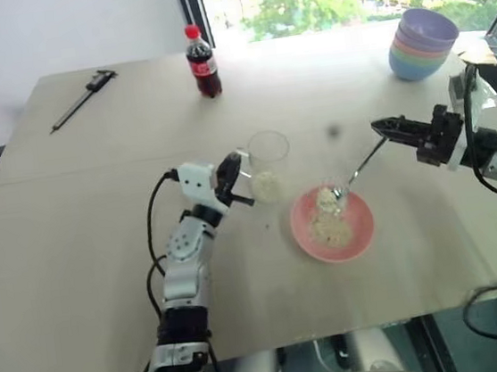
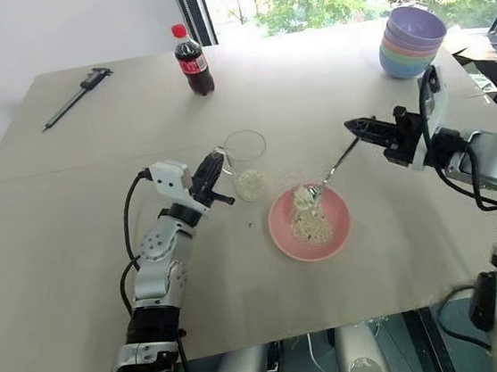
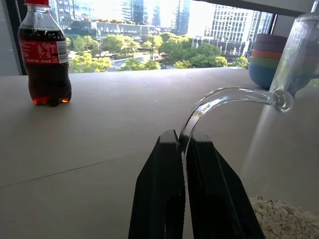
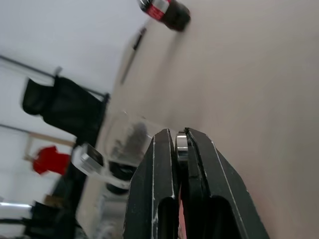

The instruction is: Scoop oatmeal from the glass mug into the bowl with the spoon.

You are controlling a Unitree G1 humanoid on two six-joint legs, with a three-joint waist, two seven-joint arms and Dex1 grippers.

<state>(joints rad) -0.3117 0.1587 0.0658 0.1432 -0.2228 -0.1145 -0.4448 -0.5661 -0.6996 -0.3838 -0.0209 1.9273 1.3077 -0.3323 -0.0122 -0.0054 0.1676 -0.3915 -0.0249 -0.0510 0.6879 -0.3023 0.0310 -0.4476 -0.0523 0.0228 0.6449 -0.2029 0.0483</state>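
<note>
The right gripper (image 2: 354, 125) is clamped on the spoon (image 2: 334, 168), whose handle slants down to the pink bowl (image 2: 310, 223), tipping oatmeal (image 2: 306, 218). The glass mug (image 2: 247, 162) stands beside the bowl, handle pinched by the left gripper (image 2: 219, 183).

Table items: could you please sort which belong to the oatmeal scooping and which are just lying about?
In use: glass mug, oatmeal, pink bowl, spoon, left gripper, right gripper.
Lying about: cola bottle, stack of bowls, caliper.
</note>
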